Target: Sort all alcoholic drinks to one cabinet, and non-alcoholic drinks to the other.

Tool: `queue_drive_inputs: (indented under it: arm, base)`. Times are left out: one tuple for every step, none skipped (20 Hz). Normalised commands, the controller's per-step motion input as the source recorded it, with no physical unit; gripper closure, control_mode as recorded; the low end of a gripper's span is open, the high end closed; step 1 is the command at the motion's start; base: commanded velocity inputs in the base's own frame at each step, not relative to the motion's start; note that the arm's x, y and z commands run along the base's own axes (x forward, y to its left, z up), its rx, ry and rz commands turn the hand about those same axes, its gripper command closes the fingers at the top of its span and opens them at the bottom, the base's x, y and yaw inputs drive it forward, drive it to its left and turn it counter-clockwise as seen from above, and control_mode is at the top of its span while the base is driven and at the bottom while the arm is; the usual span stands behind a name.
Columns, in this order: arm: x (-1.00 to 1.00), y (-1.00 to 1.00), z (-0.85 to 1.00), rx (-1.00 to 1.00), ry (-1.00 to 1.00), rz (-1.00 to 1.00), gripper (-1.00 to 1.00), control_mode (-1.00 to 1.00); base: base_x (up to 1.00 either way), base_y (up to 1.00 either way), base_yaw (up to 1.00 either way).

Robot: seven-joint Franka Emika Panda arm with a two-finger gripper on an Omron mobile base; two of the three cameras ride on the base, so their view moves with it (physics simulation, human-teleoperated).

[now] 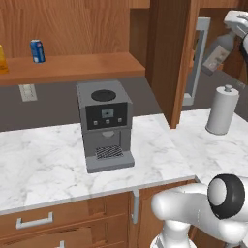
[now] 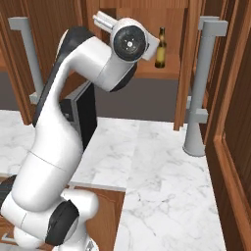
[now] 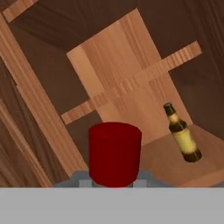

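Grey bottle point(image 1: 218, 50), red cap point(image 3: 114, 154) up, sits pinched in the gripper point(image 1: 236, 25) at upper right of the left base view, near the cabinet shelf point(image 3: 170, 164) holding the beer bottle point(image 3: 182, 133); risk: clipping it while placing.

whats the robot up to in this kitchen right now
The arm is carrying the grey bottle, red cap up, with its end effector shut on it, up at the open right-hand cabinet. The brown beer bottle already stands on that cabinet's shelf. The blue can sits on the left shelf, above the coffee machine on the counter.
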Motion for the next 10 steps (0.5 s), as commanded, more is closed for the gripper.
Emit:
queue_drive_inputs:
  arm:
    - [0.49, 0.0, 0.0, 0.0, -0.16, 0.18, 1.0, -1.0]
    - [0.51, -0.01, 0.0, -0.01, -0.16, 0.17, 1.0, -1.0]
    - [0.51, -0.04, 0.0, -0.01, -0.16, 0.17, 1.0, -1.0]
    - [0.53, -0.04, 0.0, -0.02, -0.15, 0.17, 1.0, -1.0]
    - [0.51, -0.06, 0.0, -0.04, -0.16, 0.17, 1.0, -1.0]
    - [0.51, -0.08, 0.0, -0.05, -0.16, 0.16, 1.0, -1.0]
    - [0.51, -0.04, 0.0, -0.07, -0.15, 0.15, 1.0, -1.0]
    - [0.46, -0.03, 0.0, -0.09, -0.15, 0.13, 1.0, -1.0]
    - [0.46, 0.0, 0.0, -0.1, -0.15, 0.13, 1.0, -1.0]
    - [0.41, 0.0, 0.0, -0.12, -0.14, 0.11, 1.0, -1.0]
  base:
    - [0.0, 0.0, 0.0]
    - [0.0, 0.0, 0.0]
    - [0.0, 0.0, 0.0]
    - [0.0, 0.0, 0.0]
    - [0.0, 0.0, 0.0]
    - [0.0, 0.0, 0.0]
    - [0.0, 0.0, 0.0]
    - [0.0, 0.0, 0.0]
    - [0.0, 0.0, 0.0]
    - [0.0, 0.0, 0.0]
